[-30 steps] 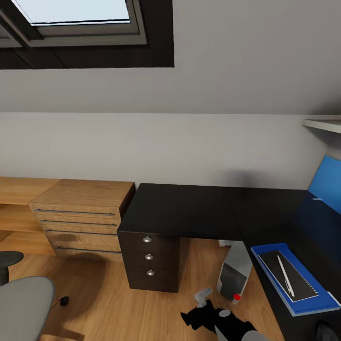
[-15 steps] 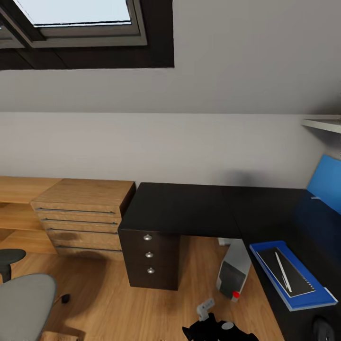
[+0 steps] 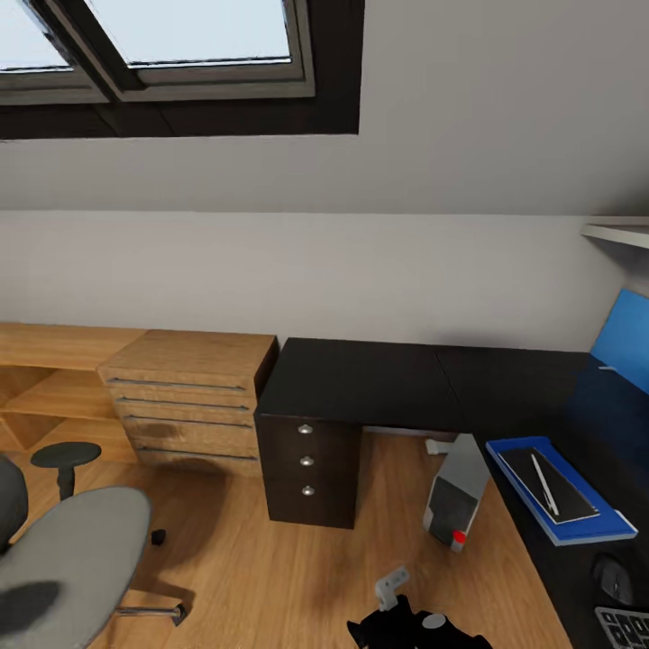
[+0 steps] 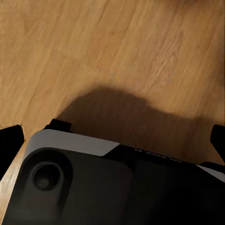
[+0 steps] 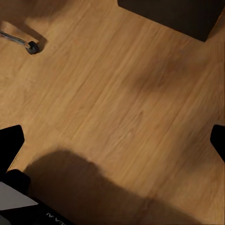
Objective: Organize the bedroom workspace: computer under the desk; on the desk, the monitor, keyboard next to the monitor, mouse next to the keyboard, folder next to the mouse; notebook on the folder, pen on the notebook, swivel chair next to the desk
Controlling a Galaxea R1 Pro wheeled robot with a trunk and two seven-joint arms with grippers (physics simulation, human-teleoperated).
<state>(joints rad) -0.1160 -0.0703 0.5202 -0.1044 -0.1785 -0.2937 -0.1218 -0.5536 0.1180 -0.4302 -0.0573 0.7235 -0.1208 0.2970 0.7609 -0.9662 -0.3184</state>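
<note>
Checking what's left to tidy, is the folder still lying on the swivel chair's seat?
No: the blue folder lies on the black desk with the notebook and pen on it, and the swivel chair seat is bare.

You look down at a black L-shaped desk with a three-drawer pedestal set against the grey wall. On its right wing lies a blue folder with a black notebook on top and a white pen resting on the notebook. Nearer you sit a dark mouse and the corner of a dark keyboard. A silver-and-black computer tower stands on the wooden floor under the desk. A grey swivel chair sits at your left, well apart from the desk, before a wooden drawer chest.
</note>
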